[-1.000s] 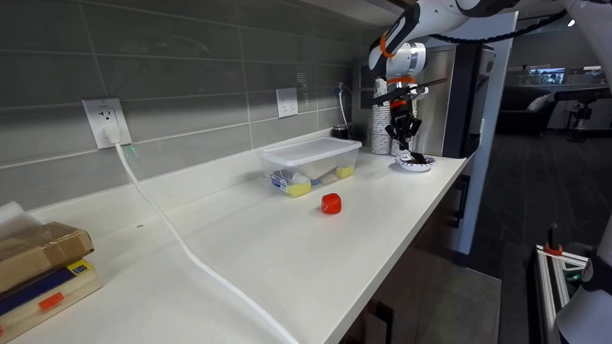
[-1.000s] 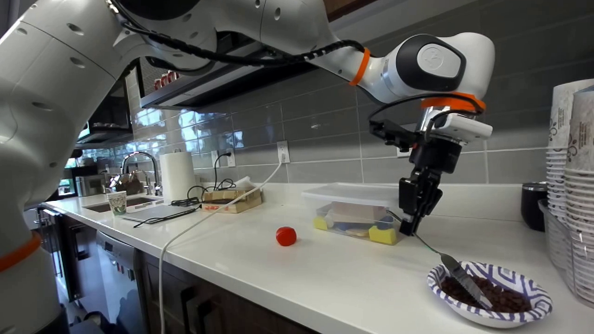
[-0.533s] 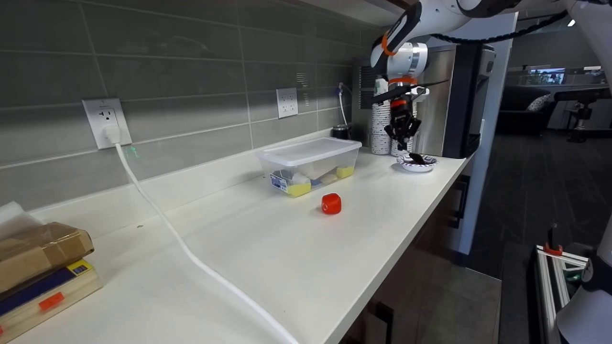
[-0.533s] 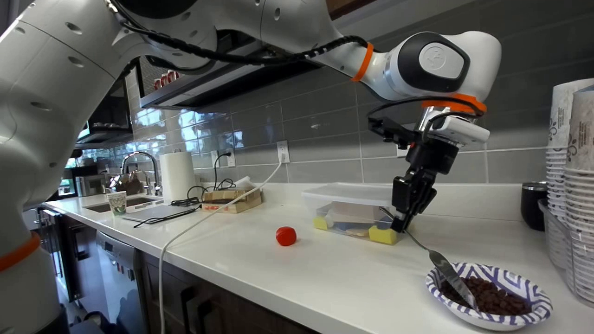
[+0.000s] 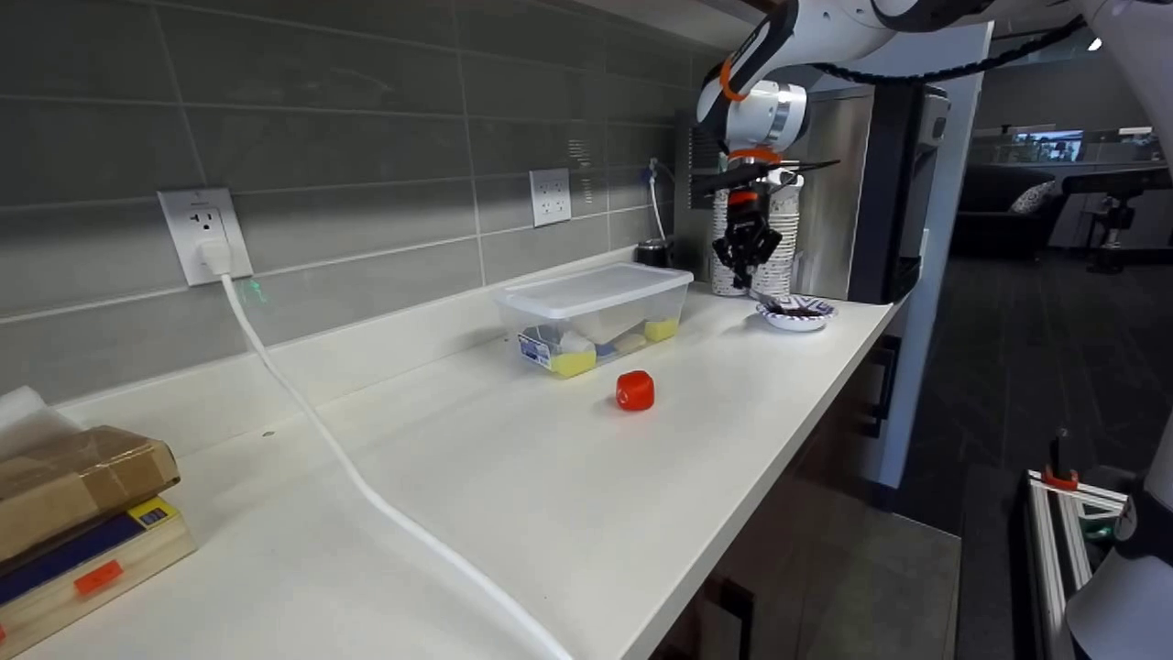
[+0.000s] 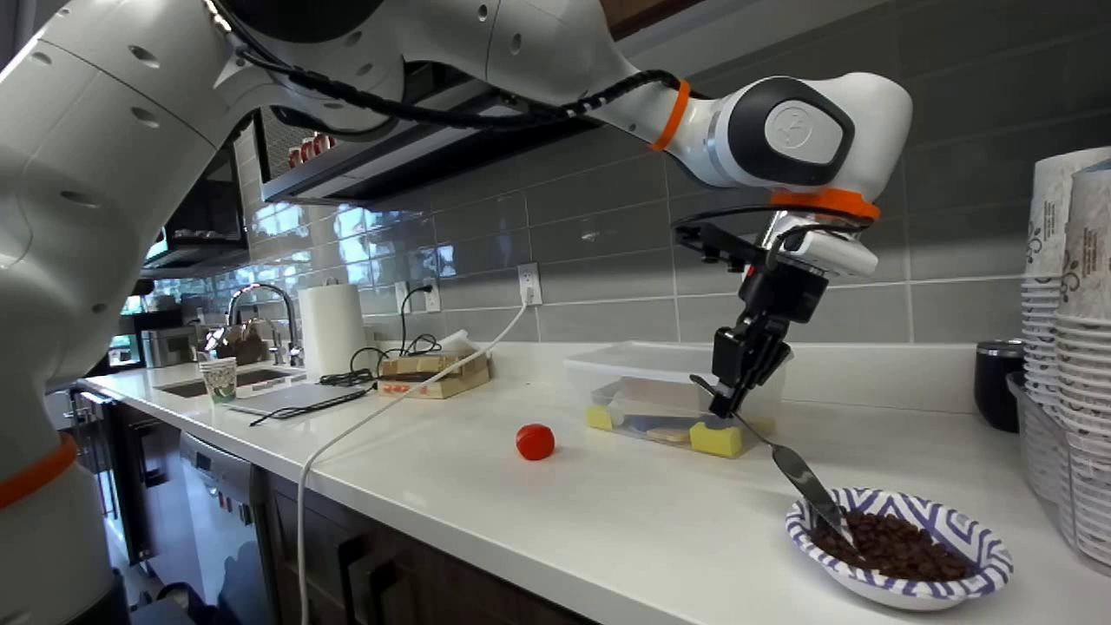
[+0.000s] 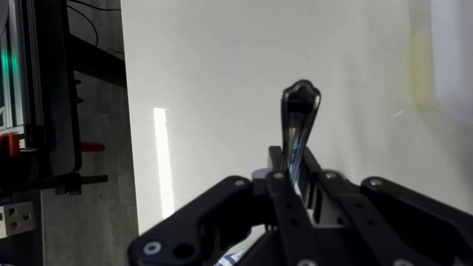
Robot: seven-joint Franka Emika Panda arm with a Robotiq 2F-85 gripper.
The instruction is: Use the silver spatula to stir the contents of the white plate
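Observation:
The white plate is a shallow round dish with a blue-purple pattern, near the counter's end. It also shows in an exterior view, and a bit of its rim shows at the bottom of the wrist view. Small dark brown pieces lie in it. My gripper is shut on the handle of the silver spatula, above and beside the plate. The spatula slants down, its blade tip among the pieces at the plate's near-gripper side. In the wrist view the handle end sticks out between the fingertips.
A clear lidded box stands behind the gripper by the wall. A red cap-like object lies on the counter. Stacked cups and a black tumbler stand beyond the plate. A white cable crosses the counter.
In both exterior views the gripper has moved left. The spatula blade has swept left through the pieces to the plate's edge. The plate has shifted slightly left.

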